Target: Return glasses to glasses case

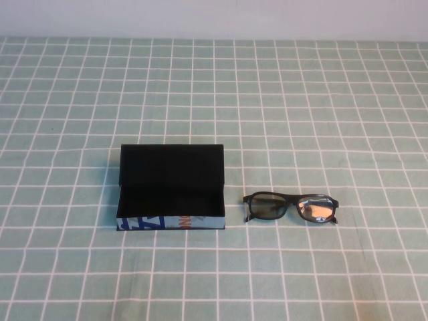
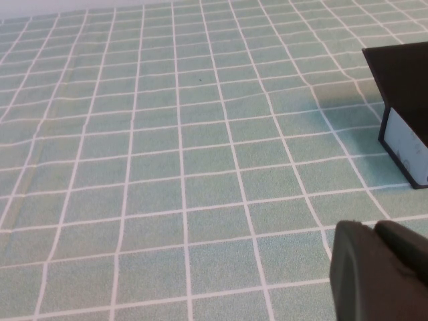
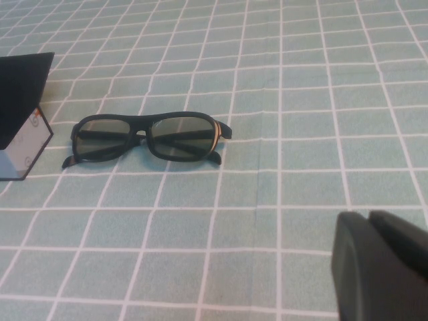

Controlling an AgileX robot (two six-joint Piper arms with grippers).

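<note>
The black glasses case [image 1: 171,175] stands open on the checked cloth, left of centre, lid tilted back, its blue, white and orange printed side facing me; nothing shows inside. The black thick-framed glasses [image 1: 291,206] lie folded on the cloth just right of the case, apart from it. Neither gripper shows in the high view. My left gripper [image 2: 374,227] is shut and empty, low over the cloth to the left of the case [image 2: 404,87]. My right gripper [image 3: 366,217] is shut and empty, to the right of the glasses [image 3: 150,136] and well short of them; the case's corner [image 3: 23,114] shows beyond.
A green cloth with a white grid [image 1: 321,107] covers the whole table. A pale wall runs along the far edge [image 1: 214,17]. No other objects are in view.
</note>
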